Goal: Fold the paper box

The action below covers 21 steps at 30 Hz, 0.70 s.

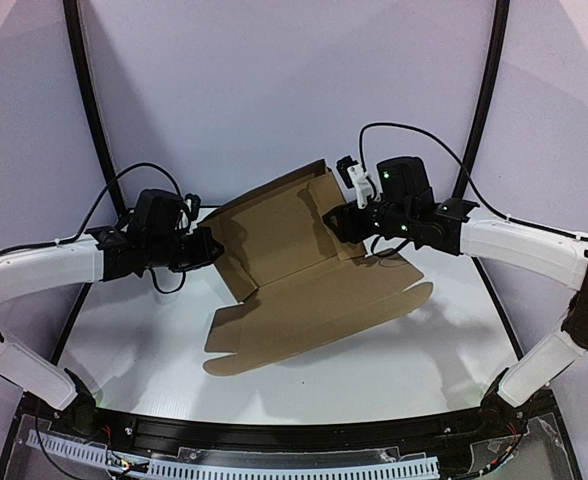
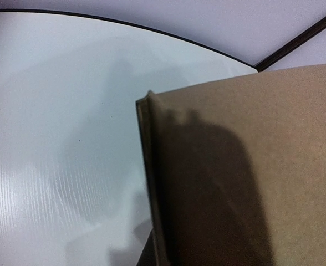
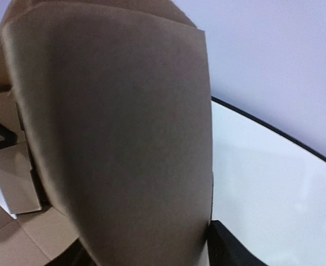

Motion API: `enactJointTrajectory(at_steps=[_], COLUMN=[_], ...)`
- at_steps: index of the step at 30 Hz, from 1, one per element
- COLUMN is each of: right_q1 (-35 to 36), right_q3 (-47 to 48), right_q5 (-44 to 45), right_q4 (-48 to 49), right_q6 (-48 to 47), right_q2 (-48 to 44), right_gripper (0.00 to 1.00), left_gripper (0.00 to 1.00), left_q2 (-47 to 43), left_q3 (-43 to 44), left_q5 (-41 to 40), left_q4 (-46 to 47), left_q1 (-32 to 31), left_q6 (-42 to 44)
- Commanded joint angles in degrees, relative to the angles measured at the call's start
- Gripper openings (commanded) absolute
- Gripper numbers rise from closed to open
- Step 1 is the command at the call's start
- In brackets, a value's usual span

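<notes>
The paper box (image 1: 304, 300) is brown die-cut cardboard, half folded in the middle of the table. Its front flaps lie flat and its back panel (image 1: 274, 225) stands tilted up. My left gripper (image 1: 212, 250) is against the left edge of that raised panel. In the left wrist view the cardboard (image 2: 246, 166) hides its fingers, apart from a dark sliver at the bottom. My right gripper (image 1: 336, 225) is at the panel's right side. In the right wrist view a cardboard flap (image 3: 124, 138) fills the space between its spread black fingers (image 3: 227, 246).
The white table (image 1: 134, 340) has a curved black rim (image 1: 274, 432) at the near edge. Black frame poles (image 1: 89, 100) stand at the back left and back right. Cables loop above both wrists.
</notes>
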Motion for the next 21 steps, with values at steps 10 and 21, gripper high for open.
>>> enactJointTrajectory(at_steps=[10, 21], right_q1=[-0.88, -0.84], right_q3=[-0.30, -2.88], right_q5=[12.30, 12.21], right_q4=[4.56, 6.50], right_q6=[-0.46, -3.32], right_q2=[3.51, 1.24], right_gripper=[0.50, 0.57], left_gripper=[0.01, 0.01], left_q2=[-3.66, -3.58], left_q3=[0.21, 0.77], left_q5=[10.84, 0.46], left_q4=[6.49, 2.14], left_q1=[-3.09, -3.40], left_q6=[5.87, 5.44])
